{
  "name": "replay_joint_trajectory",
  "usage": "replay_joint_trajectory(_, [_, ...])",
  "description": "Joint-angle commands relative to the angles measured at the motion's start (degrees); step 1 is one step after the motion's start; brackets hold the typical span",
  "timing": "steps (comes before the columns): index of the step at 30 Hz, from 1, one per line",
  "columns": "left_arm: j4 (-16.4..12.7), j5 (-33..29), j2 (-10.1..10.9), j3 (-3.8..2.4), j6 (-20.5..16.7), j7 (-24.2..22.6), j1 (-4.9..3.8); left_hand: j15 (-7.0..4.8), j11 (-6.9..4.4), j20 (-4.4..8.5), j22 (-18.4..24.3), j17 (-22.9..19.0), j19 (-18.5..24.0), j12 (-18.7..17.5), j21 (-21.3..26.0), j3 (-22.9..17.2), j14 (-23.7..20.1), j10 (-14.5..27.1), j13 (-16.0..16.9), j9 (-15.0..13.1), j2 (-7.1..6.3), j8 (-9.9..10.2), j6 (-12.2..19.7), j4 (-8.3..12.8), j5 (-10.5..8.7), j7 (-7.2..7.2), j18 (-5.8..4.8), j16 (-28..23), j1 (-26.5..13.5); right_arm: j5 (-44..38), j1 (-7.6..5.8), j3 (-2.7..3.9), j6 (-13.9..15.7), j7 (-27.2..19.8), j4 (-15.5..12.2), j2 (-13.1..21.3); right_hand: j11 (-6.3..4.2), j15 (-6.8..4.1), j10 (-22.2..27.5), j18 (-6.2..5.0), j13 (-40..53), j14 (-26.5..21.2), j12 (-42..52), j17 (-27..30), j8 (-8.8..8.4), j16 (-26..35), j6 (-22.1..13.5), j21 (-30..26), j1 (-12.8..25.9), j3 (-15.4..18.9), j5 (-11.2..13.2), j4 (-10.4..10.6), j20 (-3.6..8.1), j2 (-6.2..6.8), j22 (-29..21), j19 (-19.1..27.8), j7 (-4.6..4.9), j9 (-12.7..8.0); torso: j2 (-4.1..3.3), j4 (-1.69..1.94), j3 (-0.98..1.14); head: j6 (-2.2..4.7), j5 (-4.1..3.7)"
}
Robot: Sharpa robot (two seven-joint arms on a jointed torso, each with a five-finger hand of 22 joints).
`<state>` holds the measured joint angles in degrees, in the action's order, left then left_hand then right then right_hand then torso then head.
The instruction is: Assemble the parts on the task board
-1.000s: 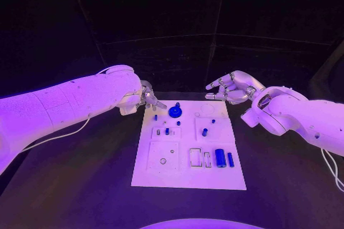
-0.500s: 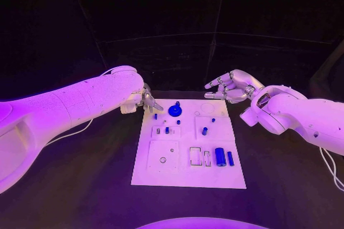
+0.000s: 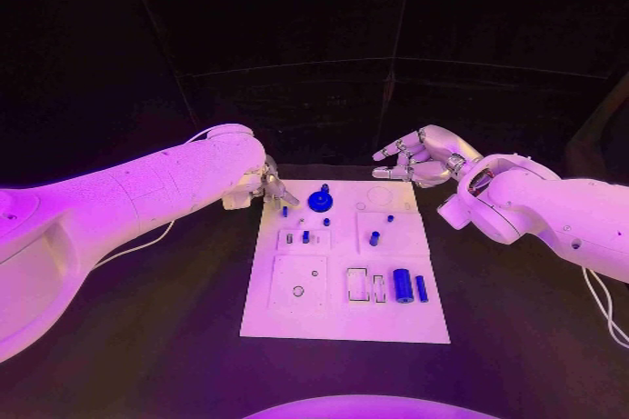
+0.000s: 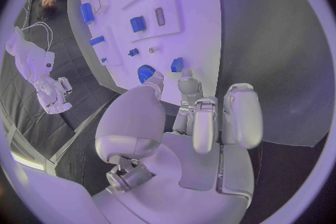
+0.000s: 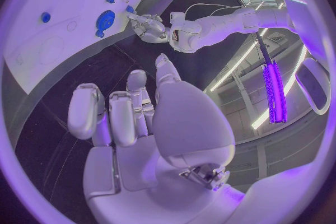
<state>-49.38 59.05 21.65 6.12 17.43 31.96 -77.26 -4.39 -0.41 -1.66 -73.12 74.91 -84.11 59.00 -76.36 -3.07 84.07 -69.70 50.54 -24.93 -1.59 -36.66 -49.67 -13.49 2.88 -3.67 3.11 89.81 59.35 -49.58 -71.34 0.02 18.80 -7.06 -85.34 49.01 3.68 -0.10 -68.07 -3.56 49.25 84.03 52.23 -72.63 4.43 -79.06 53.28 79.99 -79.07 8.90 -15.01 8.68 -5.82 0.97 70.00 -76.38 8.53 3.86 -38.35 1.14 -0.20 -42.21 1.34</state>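
Evidently mid-task: left hand [image 3: 269,184] at the task board's [image 3: 344,324] far-left corner, fingers mostly curled and empty, beside the round blue part [image 3: 320,201]; right hand [image 3: 417,157] hovers loosely open beyond the far-right corner.

Left hand [image 3: 269,184]: in the head view the white forearm is covering most of it, leaving just the fingertips showing at the task board [image 3: 344,321] far-left corner. Whether they are touching the board cannot be told; in the left wrist view the fingers [image 4: 187,85] are ending close to a small blue part [image 4: 177,64], contact unclear.

Right hand [image 3: 417,159]: palm side is facing away from the head camera; the right wrist view is showing curled fingers [image 5: 112,109] with nothing visible in them.

Small blue pegs [image 3: 305,238] mid-board are reading too small for their shape or seating to be judged.

The wrist views are cutting the board off at the circle's rim.
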Motion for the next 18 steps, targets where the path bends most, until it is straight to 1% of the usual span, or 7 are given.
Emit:
replay_joint_trajectory(1, [0.21,0.64,-0.22,-0.03,1.17,-1.28,-0.04,0.36,0.07,-0.46,-0.08,15.09,-0.25,0.01,-0.35,0.52,5.93,-0.14,-0.13,0.17,0.2,0.11,-0.48,0.17,0.0,-0.16,0.65,0.19,0.74,-0.04,-0.11,0.03,-0.32,-0.54,-0.04,-0.1,-0.06,-0.53,0.34,-0.97,-0.1,2.36,-0.11,-0.06,-0.22,0.32,0.35,-0.26,-0.17,0.23,-0.19,-0.21,0.03,-0.46,-0.06,0.36,0.16,0.02,0.02,0.02,-0.02,-0.04,0.03])
replay_joint_trajectory(8, [0.59,0.65,-0.39,0.0,1.9,-1.19,0.04,0.33,0.03,-0.43,-0.2,15.09,-0.27,0.07,-0.37,0.38,5.93,-0.08,-0.32,0.61,1.25,0.25,-0.77,1.16,0.01,-0.13,0.64,0.19,2.75,-0.04,-0.11,0.03,-0.35,-0.54,-0.03,-0.12,-0.06,-0.53,0.34,-0.97,-0.1,2.36,-0.11,-0.06,-0.22,0.32,0.35,-0.26,-0.17,0.23,-0.19,-0.21,0.03,-0.46,-0.06,0.36,0.16,0.02,0.01,0.04,-0.01,-0.15,0.01])
replay_joint_trajectory(11, [0.72,0.65,-0.48,0.02,2.27,-1.23,0.09,0.33,0.03,-0.43,-0.27,15.09,-0.29,0.02,-0.4,0.3,5.93,-0.01,-0.45,0.72,1.48,0.29,-0.84,1.42,0.01,-0.13,0.63,0.19,3.2,-0.04,-0.11,0.03,-0.36,-0.55,-0.01,-0.16,-0.06,-0.53,0.34,-0.97,-0.1,2.36,-0.11,-0.06,-0.22,0.32,0.35,-0.26,-0.17,0.23,-0.19,-0.21,0.03,-0.46,-0.06,0.36,0.16,0.02,0.01,0.04,0.01,-0.15,0.02])
replay_joint_trajectory(17, [1.0,0.64,-0.67,0.05,2.81,-1.14,0.15,0.33,0.02,-0.43,-0.33,15.09,-0.3,0.04,-0.43,0.23,5.93,-0.02,-0.46,0.81,1.68,0.32,-0.92,1.62,0.01,-0.12,0.62,0.19,3.54,-0.04,-0.11,0.03,-0.38,-0.55,0.06,-0.21,-0.07,-0.54,0.31,-0.97,-0.05,2.37,-0.04,-0.08,-0.22,0.31,0.37,-0.26,-0.3,0.24,-0.28,-0.25,0.04,-0.56,-0.04,0.34,0.16,0.02,-0.02,0.02,-0.04,-0.24,-0.01])
replay_joint_trajectory(18, [1.07,0.64,-0.7,0.05,2.85,-1.11,0.15,0.33,0.02,-0.43,-0.33,15.09,-0.3,0.04,-0.43,0.23,5.93,-0.02,-0.46,0.81,1.68,0.32,-0.92,1.62,0.01,-0.12,0.62,0.19,3.54,-0.04,-0.11,0.03,-0.39,-0.55,0.07,-0.21,-0.07,-0.54,0.31,-0.97,-0.05,2.37,-0.04,-0.08,-0.22,0.31,0.37,-0.26,-0.3,0.24,-0.28,-0.25,0.04,-0.56,-0.04,0.34,0.16,0.02,0.0,0.01,-0.02,-0.28,0.03])
